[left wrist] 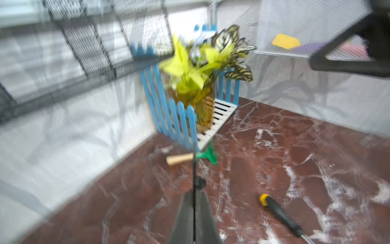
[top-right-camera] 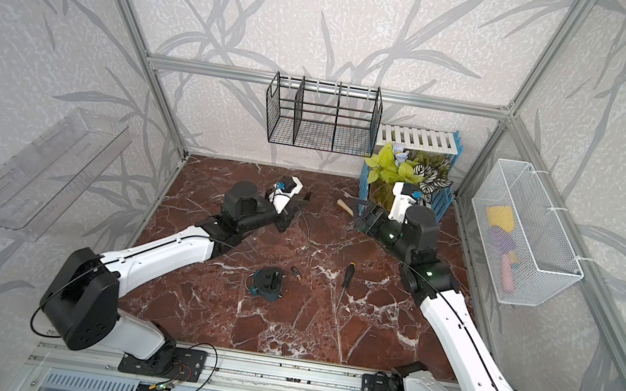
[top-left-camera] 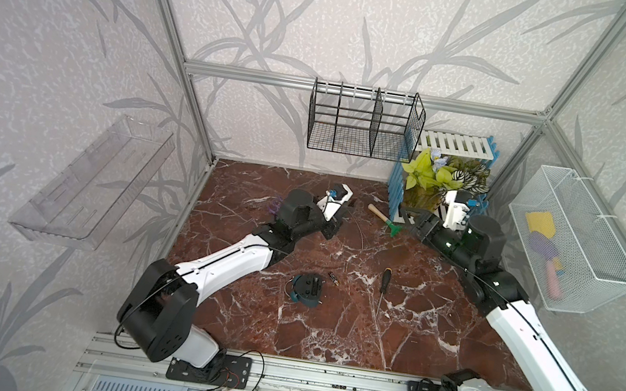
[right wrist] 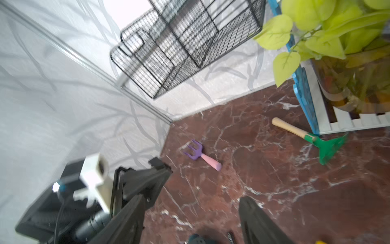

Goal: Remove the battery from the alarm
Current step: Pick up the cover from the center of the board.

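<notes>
The dark teal alarm (top-left-camera: 308,288) (top-right-camera: 268,282) lies with its black back up, left of the floor's middle. The battery (top-left-camera: 333,278) (top-right-camera: 296,272), a tiny dark cylinder, lies on the marble just right of it, apart from it. Both arms are raised at the back, far from them. My left gripper (top-left-camera: 350,204) (left wrist: 194,192) is shut, and a thin dark wire runs along its finger seam. My right gripper (top-left-camera: 416,225) (right wrist: 192,198) stands open with nothing between its fingers. The alarm (right wrist: 198,239) and battery (right wrist: 231,236) peek in at the right wrist view's edge.
A black-and-yellow screwdriver (top-left-camera: 384,285) (left wrist: 278,213) lies right of the battery. A green rake (top-left-camera: 385,219) and a fenced potted plant (top-left-camera: 431,180) sit at the back right, and a purple fork (right wrist: 196,153) at the back left. Wire baskets (top-left-camera: 360,123) (top-left-camera: 573,239) hang on the walls.
</notes>
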Controlling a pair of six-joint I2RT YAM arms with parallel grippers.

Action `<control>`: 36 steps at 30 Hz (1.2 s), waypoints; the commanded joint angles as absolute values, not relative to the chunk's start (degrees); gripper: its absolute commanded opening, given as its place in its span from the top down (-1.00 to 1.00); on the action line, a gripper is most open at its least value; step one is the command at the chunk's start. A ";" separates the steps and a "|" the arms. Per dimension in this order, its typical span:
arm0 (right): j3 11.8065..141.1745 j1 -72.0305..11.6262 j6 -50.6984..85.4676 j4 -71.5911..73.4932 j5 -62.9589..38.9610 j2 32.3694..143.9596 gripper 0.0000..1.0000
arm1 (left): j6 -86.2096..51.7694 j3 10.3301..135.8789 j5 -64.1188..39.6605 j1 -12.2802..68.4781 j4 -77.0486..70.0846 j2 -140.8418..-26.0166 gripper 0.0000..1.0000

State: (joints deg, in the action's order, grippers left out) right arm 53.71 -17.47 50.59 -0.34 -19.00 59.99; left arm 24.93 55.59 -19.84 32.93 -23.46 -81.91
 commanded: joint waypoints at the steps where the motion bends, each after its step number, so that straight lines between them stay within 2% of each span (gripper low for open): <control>1: 49.56 -15.57 76.99 14.30 -28.86 63.81 -0.51 | 70.95 54.91 -18.70 34.25 -26.77 -81.89 1.00; 4: 49.72 -15.36 92.89 20.26 -36.45 68.35 -0.51 | 85.29 58.87 -15.04 35.57 -25.24 -83.57 1.00; 6: 50.84 -15.45 99.59 21.63 -39.36 70.43 -0.49 | 89.34 60.43 -14.41 35.85 -25.35 -84.29 1.00; 9: 52.67 -15.69 105.03 19.89 -41.92 72.41 -0.37 | 93.47 62.34 -14.03 36.18 -23.19 -85.12 1.00; 13: 54.96 -17.28 104.18 18.26 -43.57 74.13 -0.10 | 96.45 63.18 -13.04 36.88 -21.99 -85.28 1.00; 22: 58.39 -20.31 102.79 18.91 -44.92 78.48 0.17 | 96.63 63.34 -12.46 38.08 -22.05 -85.12 1.00; 27: 59.75 -20.59 98.98 16.01 -43.81 78.21 0.31 | 95.03 62.71 -12.87 38.31 -22.42 -84.20 1.00; 36: 57.89 -20.68 98.10 19.07 -41.83 77.06 0.63 | 89.75 60.15 -12.39 38.91 -24.79 -82.21 1.00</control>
State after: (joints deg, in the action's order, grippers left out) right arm 57.95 -20.43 99.35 16.58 -42.76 78.72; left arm 92.73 61.30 -12.91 38.41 -22.83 -84.23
